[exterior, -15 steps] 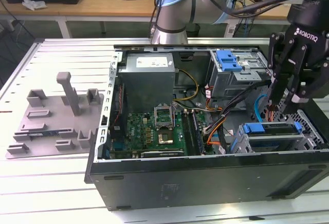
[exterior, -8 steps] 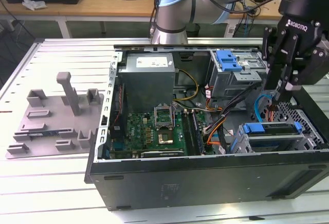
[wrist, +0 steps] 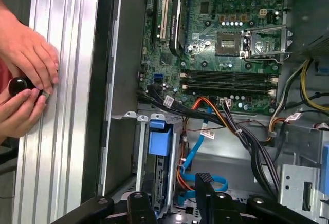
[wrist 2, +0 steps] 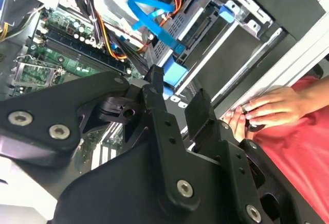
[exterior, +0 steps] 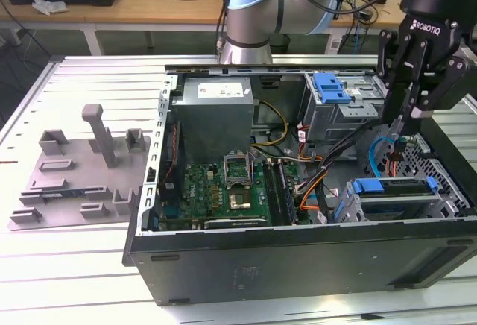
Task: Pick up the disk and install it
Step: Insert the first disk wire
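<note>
The disk (exterior: 395,189) sits edge-up in the lower drive cage at the front of the open computer case, on the exterior view's right, with its blue bracket (wrist: 159,142) on top. My gripper (exterior: 403,120) hangs just above and behind that cage. In both wrist views its two black fingers (wrist 2: 154,88) stand apart, with the gripper (wrist: 170,190) only partly open. The blue bracket (wrist 2: 174,74) lies just beyond the fingertips.
The motherboard (exterior: 231,183), a blue data cable (wrist: 198,154) and orange and black wire bundles (wrist: 241,131) crowd the case beside the cage. A second blue-fronted bay (exterior: 332,86) sits further back. A person's hands (wrist: 25,80) rest on the table rail outside the case. A grey fixture (exterior: 82,172) stands on the exterior view's left.
</note>
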Tool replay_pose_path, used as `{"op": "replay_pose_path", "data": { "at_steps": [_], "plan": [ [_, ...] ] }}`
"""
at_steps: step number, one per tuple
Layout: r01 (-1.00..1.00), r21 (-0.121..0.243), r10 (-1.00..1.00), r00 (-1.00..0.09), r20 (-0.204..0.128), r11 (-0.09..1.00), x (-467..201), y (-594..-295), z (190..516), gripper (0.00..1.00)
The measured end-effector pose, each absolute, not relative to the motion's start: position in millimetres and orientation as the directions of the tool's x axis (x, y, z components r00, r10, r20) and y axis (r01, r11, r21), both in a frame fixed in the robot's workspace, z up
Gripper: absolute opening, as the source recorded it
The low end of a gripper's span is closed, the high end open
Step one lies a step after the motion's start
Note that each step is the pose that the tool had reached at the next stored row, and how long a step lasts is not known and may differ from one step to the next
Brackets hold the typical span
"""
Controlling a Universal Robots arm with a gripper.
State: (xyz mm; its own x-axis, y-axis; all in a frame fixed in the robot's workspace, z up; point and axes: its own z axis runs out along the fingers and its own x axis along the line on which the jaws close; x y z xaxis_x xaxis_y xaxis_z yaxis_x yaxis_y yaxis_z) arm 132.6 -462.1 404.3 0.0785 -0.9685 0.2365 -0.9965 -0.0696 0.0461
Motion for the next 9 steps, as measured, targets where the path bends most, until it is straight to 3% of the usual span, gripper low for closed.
{"op": "replay_pose_path", "data": {
  "at_steps": [9],
  "plan": [
    [-0.995,0.074,-0.968,0.087,0.237,-0.071,176.1,-459.0,402.0,0.45]
  ]
}}
